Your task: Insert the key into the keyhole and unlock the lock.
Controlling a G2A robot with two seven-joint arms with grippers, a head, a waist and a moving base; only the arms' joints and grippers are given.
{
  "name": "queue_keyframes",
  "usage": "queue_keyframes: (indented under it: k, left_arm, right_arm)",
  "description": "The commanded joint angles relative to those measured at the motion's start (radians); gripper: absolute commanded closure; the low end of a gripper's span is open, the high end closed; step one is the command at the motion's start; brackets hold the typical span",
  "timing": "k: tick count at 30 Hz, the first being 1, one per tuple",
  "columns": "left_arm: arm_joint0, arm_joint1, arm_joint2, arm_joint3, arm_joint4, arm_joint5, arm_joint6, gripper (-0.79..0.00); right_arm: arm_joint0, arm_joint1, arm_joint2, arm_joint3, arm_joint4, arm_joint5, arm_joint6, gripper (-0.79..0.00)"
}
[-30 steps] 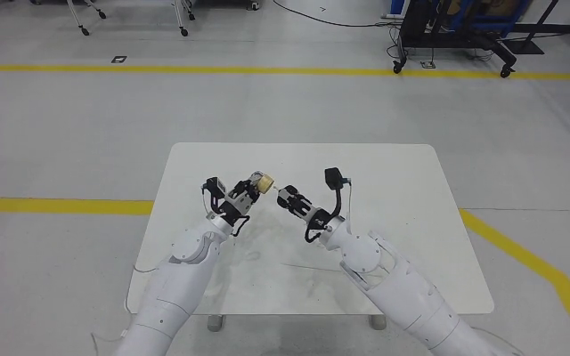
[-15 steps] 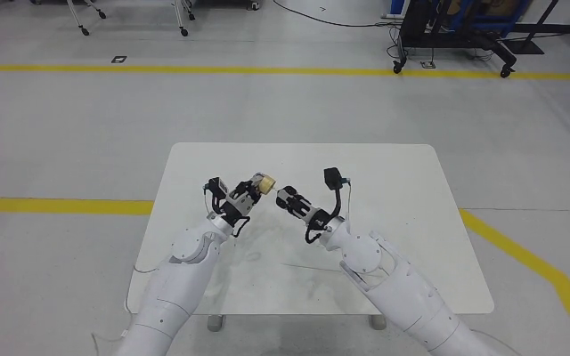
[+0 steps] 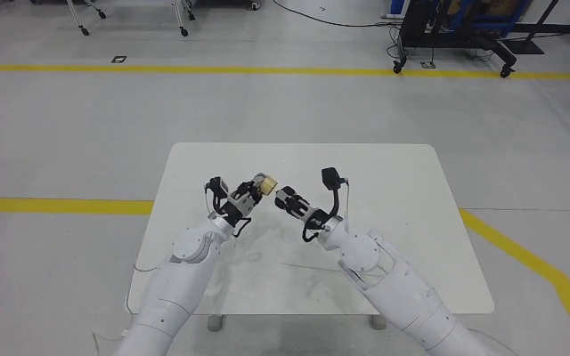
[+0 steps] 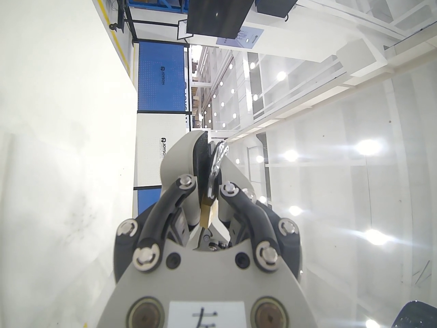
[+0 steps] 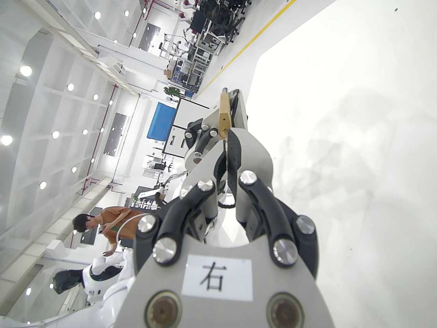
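Two arms meet over the middle of a white table [image 3: 401, 178] in the top view. The left gripper [image 3: 248, 193] holds a small brass lock [image 3: 264, 184] up off the surface, and the right gripper [image 3: 283, 198] points at it from just beside. From the left wrist, the left gripper's jaws are clamped on the lock, with the silver shackle between the fingers and the brass body sticking out toward the right gripper. From the right wrist, the right gripper's jaws are pressed together, their tips right at the lock's narrow end face [image 5: 223, 117]. I cannot make out the key between them.
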Motion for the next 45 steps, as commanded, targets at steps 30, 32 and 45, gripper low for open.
queue_keyframes:
  k: [30,32,45]
  left_arm:
    - [0.012,-0.009,-0.01,-0.007,-0.003,-0.021,0.039,0.0]
    - [0.013,-0.009,-0.011,-0.007,-0.001,-0.028,0.04,0.0]
    - [0.018,-0.012,-0.015,-0.01,-0.017,-0.041,0.014,0.0]
  right_arm:
    - [0.013,-0.027,0.007,0.029,0.068,-0.03,0.036,-0.785]
    - [0.013,-0.027,0.007,0.029,0.068,-0.03,0.036,-0.785]
    - [-0.023,-0.026,0.066,0.012,0.221,-0.072,0.075,-0.785]
